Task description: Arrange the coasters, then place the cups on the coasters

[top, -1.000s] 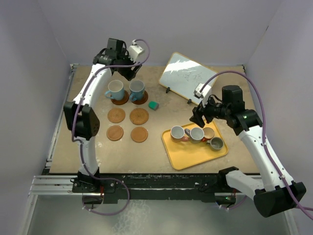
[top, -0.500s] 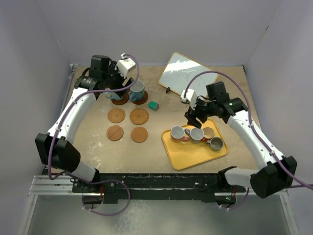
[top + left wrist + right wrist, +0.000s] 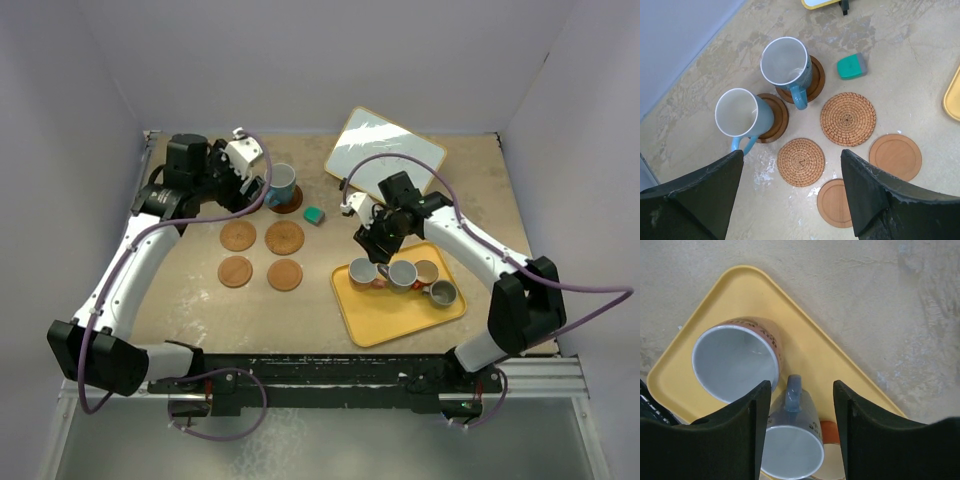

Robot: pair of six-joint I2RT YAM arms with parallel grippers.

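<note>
Cups [image 3: 785, 67]: two light blue ones stand on dark brown coasters [image 3: 816, 85] at upper left of the left wrist view. Four bare coasters [image 3: 847, 118] lie below them, with gaps between. Left gripper [image 3: 792, 156] hangs above, jaws wide, holding nothing. Four small mugs [image 3: 403, 273] crowd the yellow tray's [image 3: 395, 320] upper edge. Right gripper [image 3: 801, 386] straddles the handle of a grey mug [image 3: 792, 452], jaws apart, gaps either side. Teal block [image 3: 851, 66] sits just right of the coasters.
</note>
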